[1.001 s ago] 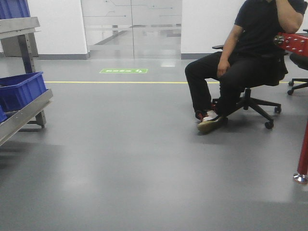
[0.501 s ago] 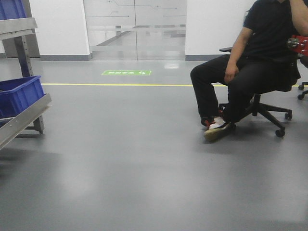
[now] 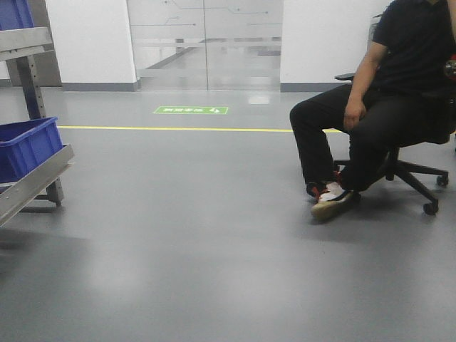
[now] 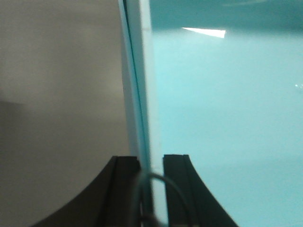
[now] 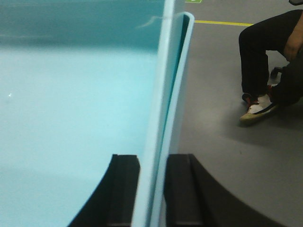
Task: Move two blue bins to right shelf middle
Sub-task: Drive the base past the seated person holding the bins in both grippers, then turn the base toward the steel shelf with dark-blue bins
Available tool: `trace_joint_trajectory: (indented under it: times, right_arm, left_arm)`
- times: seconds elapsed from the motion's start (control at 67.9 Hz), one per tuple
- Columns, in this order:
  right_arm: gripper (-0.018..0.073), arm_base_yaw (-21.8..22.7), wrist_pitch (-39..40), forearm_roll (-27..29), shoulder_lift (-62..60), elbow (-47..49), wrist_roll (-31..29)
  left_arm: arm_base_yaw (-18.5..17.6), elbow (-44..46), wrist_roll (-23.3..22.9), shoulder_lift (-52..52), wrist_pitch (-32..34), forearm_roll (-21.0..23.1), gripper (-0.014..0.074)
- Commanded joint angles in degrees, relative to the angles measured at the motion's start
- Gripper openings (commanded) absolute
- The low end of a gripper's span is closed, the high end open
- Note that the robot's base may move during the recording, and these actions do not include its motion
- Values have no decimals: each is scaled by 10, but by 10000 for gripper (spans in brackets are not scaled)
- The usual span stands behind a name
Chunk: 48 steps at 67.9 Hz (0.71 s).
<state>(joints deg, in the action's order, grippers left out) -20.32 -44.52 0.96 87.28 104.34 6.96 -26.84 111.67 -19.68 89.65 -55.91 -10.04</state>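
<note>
Both sides of the front view have spread outward: the seated person in black clothes (image 3: 388, 107) has drifted toward the right edge and the grey steel rack (image 3: 35, 178) has slipped left, which suggests the base is rolling forward.

The pale sky-blue rectangular plastic tub (image 5: 71, 118) hangs between the arms. The left gripper (image 4: 150, 163) is pinched onto one thick-rimmed wall and the right gripper (image 5: 151, 163) onto the opposite one, each pair of black jaws closed to the wall's thickness. The rim looks doubled, so a second tub may be nested inside, but I cannot tell. What shows of the interior holds nothing.

The dark blue plastic crate (image 3: 28, 146) sits at the end of the rack's sloped shelf, with its contents hidden.

The right shelf is not in view. I judge the carry goes best with both wrists kept level, an even squeeze and a slow turn, steering well clear of the person's feet.
</note>
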Motion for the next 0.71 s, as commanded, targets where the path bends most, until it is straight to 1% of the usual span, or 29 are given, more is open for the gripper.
trace_joint_trajectory:
  times: [0.0,0.692]
  right_arm:
    - [-153,3,52,-4,-12,11,-4]
    - [-153,3,52,-4,-12,11,-4]
  left_arm:
    - [-2,11,0,-13,47,4,-111]
    - [-2,11,0,-13,47,4,-111]
